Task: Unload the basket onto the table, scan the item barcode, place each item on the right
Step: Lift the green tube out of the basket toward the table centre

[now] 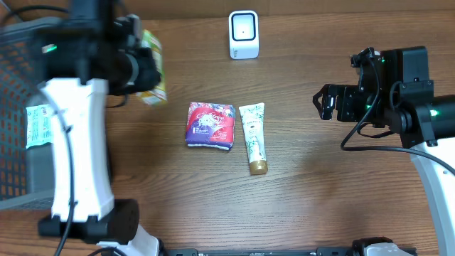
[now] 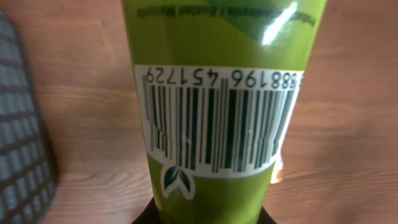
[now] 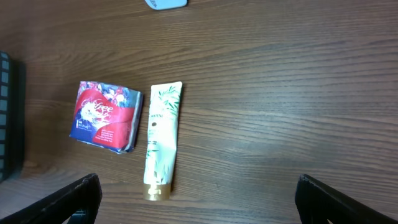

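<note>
My left gripper [image 1: 146, 71] is shut on a green item [image 1: 152, 66] and holds it above the table's far left. In the left wrist view the green item [image 2: 217, 37] fills the middle of the frame. Its white barcode label [image 2: 217, 118] faces the camera, and dark fingers [image 2: 149, 218] clasp its lower end. A white scanner [image 1: 243, 34] stands at the back centre, well to the right of the held item. My right gripper [image 1: 323, 103] hangs open at the right with nothing between its fingers [image 3: 81, 196].
A red and blue packet [image 1: 210, 125] and a white tube with a gold cap [image 1: 254, 137] lie side by side mid-table. A grey mesh basket [image 1: 14, 107] at the left edge holds a white and green packet [image 1: 39, 126].
</note>
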Controlling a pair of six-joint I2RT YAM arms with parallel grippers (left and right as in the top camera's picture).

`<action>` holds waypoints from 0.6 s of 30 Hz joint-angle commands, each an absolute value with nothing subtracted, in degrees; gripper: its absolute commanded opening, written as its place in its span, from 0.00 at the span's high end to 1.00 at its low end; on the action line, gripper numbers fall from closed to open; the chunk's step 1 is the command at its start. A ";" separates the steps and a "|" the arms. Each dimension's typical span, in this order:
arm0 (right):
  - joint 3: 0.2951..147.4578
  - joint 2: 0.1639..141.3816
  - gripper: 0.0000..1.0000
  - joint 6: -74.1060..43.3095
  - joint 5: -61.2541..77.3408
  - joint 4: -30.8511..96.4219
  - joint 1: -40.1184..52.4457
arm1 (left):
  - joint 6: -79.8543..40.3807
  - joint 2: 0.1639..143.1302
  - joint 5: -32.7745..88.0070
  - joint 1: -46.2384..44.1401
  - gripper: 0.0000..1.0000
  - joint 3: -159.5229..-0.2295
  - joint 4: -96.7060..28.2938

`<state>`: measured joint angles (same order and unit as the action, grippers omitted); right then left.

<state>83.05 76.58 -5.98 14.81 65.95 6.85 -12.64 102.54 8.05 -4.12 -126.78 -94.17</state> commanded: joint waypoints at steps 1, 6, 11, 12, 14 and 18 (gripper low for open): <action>84.60 76.53 0.00 -6.00 15.11 65.67 7.11 | -15.86 105.93 4.64 -7.84 0.96 -121.99 -91.88; 84.60 76.53 0.00 -6.00 15.11 65.67 7.11 | -17.96 110.85 2.37 -11.07 0.96 -116.05 -87.77; 84.60 76.53 0.00 -6.00 15.11 65.67 7.11 | -19.84 116.11 -1.74 -10.90 0.96 -111.85 -86.85; 84.60 76.53 0.00 -6.00 15.11 65.67 7.11 | -19.99 116.92 -2.44 -10.70 0.96 -111.20 -86.94; 84.60 76.53 0.00 -6.00 15.11 65.67 7.11 | -20.34 118.26 -3.73 -10.17 0.96 -109.27 -86.61; 84.60 76.53 0.00 -6.00 15.11 65.67 7.11 | -19.90 119.55 -4.54 -9.87 0.96 -105.08 -83.00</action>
<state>83.05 76.58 -5.98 14.83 65.98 6.85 -18.98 119.15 -1.91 -10.35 -106.76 -84.29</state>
